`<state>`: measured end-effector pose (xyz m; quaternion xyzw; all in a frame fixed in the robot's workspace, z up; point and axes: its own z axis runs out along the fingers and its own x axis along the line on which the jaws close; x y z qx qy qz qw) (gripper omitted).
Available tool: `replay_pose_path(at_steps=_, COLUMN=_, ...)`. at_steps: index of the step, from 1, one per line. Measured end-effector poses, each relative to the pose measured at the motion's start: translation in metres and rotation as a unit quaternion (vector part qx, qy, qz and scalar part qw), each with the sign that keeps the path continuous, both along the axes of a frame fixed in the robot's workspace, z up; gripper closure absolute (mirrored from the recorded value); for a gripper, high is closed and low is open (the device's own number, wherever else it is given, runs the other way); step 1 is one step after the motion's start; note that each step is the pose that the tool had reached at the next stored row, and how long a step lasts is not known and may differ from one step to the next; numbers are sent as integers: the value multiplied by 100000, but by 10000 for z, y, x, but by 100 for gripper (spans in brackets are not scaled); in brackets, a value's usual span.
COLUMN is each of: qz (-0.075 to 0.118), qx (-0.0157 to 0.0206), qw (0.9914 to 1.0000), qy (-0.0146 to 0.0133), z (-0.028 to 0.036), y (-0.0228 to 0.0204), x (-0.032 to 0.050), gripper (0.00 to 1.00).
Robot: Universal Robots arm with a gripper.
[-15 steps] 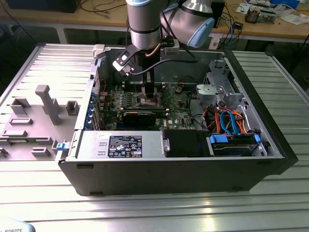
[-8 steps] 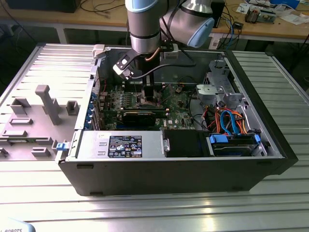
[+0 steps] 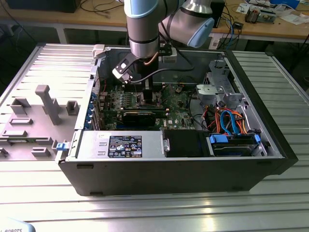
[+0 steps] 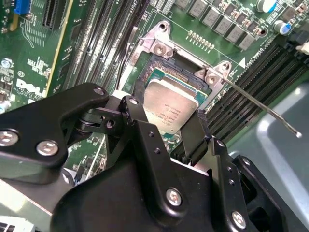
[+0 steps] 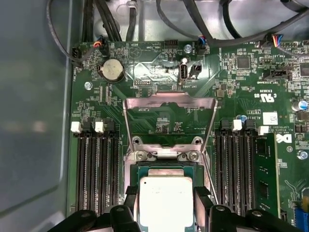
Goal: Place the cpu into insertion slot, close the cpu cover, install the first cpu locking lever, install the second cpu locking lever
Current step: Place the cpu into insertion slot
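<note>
The silver-grey chip is held between the fingers just above the dark, metal-rimmed socket; the silvery windowed cover stands tilted open.

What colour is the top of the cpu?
Dull silver-grey. The cpu shows best in the first wrist view.

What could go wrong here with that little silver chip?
The cpu, pinched between the fingers, could settle crooked in the insertion slot and damage its contacts. The thin locking lever sticks out beside the slot, so the fingers might snag it. The raised cpu cover stands close too.
</note>
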<state>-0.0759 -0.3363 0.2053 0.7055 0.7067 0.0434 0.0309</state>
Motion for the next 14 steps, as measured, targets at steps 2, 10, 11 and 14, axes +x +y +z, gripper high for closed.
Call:
replay_pose_path(at_steps=2, qz=-2, qx=-14, qw=100000, qy=8, z=-20, y=-11, x=0, gripper=46)
replay_pose_path(at_steps=10, qz=335, qx=-44, qw=99999, qy=35, z=-88, y=-24, x=-2, gripper=46)
replay_pose_path(at_steps=11, qz=326, qx=-34, qw=99999, qy=33, z=-96, y=-24, x=-3, gripper=46)
replay_pose_path(at_steps=14, qz=323, qx=-20, qw=99999, qy=31, z=-103, y=-23, x=-3, gripper=46)
